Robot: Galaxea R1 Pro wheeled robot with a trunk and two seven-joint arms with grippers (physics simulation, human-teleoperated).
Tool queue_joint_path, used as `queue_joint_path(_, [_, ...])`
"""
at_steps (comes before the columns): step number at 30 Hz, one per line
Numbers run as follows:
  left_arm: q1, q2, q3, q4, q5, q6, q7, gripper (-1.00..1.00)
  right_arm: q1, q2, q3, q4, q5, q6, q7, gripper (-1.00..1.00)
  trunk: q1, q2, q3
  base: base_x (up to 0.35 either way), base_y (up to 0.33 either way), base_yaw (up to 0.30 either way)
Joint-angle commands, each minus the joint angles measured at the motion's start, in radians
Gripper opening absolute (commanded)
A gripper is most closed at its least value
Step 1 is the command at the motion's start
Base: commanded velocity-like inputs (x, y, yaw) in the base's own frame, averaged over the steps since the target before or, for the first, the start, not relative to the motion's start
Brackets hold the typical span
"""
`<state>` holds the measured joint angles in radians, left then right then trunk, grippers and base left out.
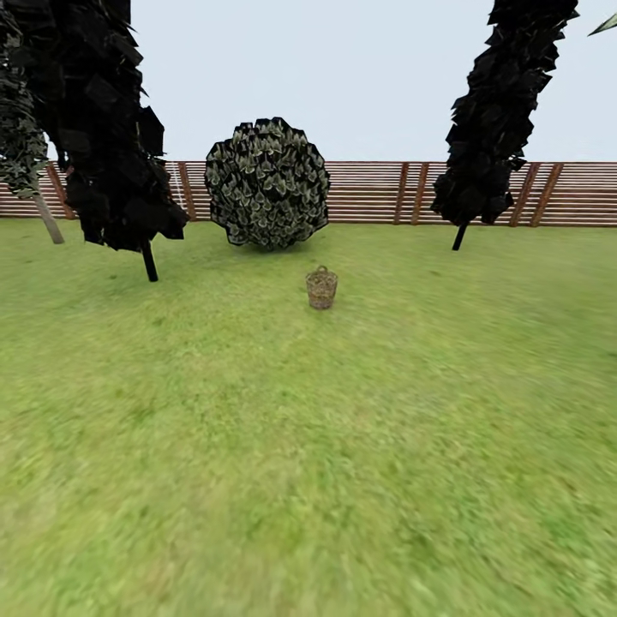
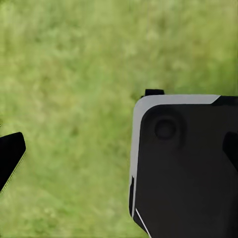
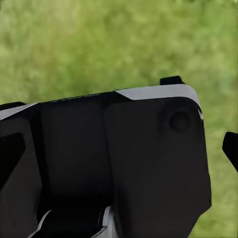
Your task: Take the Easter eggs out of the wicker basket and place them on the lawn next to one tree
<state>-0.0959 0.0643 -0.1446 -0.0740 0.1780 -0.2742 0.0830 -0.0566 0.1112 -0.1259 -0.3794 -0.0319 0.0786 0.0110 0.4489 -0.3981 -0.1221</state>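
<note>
The small tan wicker basket (image 1: 321, 289) stands upright on the lawn (image 1: 308, 446), some way ahead of me and in front of a round bush (image 1: 267, 183). The Easter eggs are hidden; at this distance I cannot see inside the basket. In the left wrist view my left gripper (image 2: 120, 151) hangs open over grass, with a black fingertip (image 2: 10, 154) at each side of the picture. My right gripper (image 3: 121, 148) is also open over grass, above a dark part of my own body (image 3: 124, 163). At the far left a tree with a pale leaning trunk (image 1: 48, 218) is partly cut off.
Two dark cone-shaped trees on thin stems stand at the left (image 1: 103, 120) and right (image 1: 497, 111). A brown slatted fence (image 1: 386, 193) closes the garden behind them. Open grass lies between me and the basket.
</note>
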Motion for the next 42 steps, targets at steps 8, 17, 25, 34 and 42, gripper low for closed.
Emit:
queue_joint_path(8, [-0.001, -0.001, -0.010, 0.001, 0.009, -0.007, 0.003, 1.00, 0.000, 0.001, -0.004, -0.003, -0.004, 0.006, 0.001, 1.00, 0.001, -0.002, -0.002, 0.336, 0.074, 0.000])
queue_joint_path(17, [-0.001, 0.001, -0.012, 0.002, 0.003, -0.006, 0.002, 1.00, 0.000, -0.001, -0.007, -0.003, -0.003, 0.006, 0.001, 1.00, 0.001, -0.002, -0.002, 0.336, 0.078, 0.000])
queue_joint_path(25, [-0.001, -0.003, -0.025, 0.000, -0.007, 0.005, 0.009, 1.00, 0.000, -0.001, -0.007, -0.003, -0.003, -0.016, 0.000, 1.00, 0.001, -0.002, -0.002, 0.314, 0.113, 0.000])
queue_joint_path(34, [-0.045, -0.007, -0.031, -0.023, -0.011, 0.010, 0.017, 1.00, 0.000, -0.001, -0.009, -0.003, -0.003, -0.029, 0.000, 1.00, 0.001, -0.002, -0.002, 0.334, 0.030, 0.000])
queue_joint_path(42, [-0.100, 0.001, -0.027, -0.019, -0.011, 0.002, 0.009, 1.00, 0.000, -0.001, -0.007, -0.003, -0.003, -0.031, 0.000, 1.00, 0.001, -0.002, -0.002, 0.342, 0.023, 0.000])
